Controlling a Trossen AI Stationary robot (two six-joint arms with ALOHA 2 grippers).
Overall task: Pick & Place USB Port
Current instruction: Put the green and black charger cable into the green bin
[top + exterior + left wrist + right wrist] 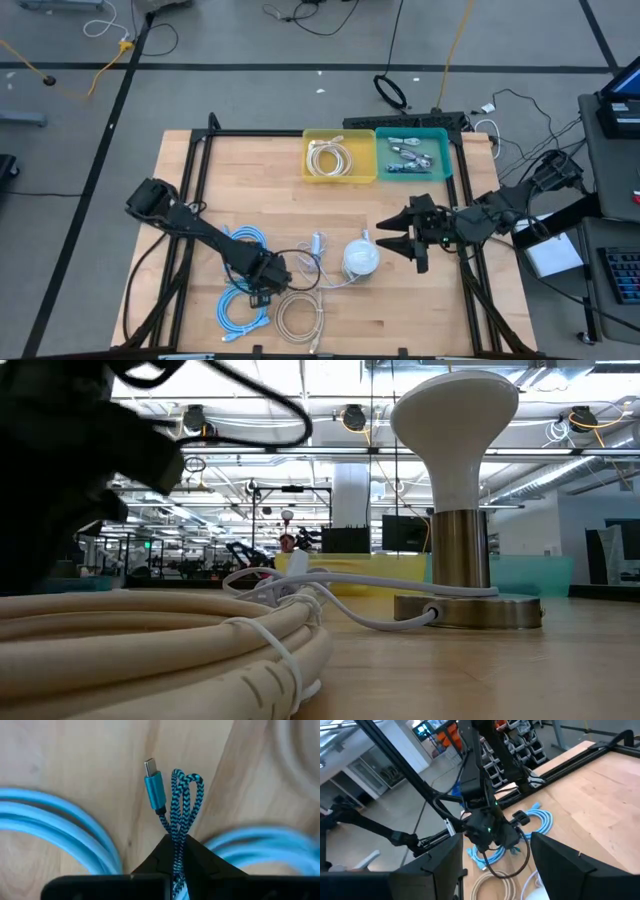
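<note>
A short blue-and-black braided USB cable (184, 795) with a blue plug (154, 787) lies on the wooden table (420, 320) at the near left. My left gripper (265, 280) points down and is shut on it. It sits among light-blue coiled cables (240, 305). My right gripper (382, 234) hangs open above the table at the right, fingers level and pointing left, holding nothing; in its wrist view the fingers (440, 865) frame my left arm (487, 827). My left gripper (176, 845) pinches the looped strands of the braided cable (176, 827) between its two fingers, several strands together, just behind the plug. The fingers come from above, pointing down. The plug and the cable's folded loop stick out beyond the fingertips, over the wood.
A cream cable coil (298, 315) lies at the near edge beside the blue ones. A white mushroom-shaped lamp (360, 258) on a metal base (468, 608) stands mid-table. At the far edge, a yellow bin (339, 178) holds a cream cable and a teal bin (446, 152) holds small connectors.
</note>
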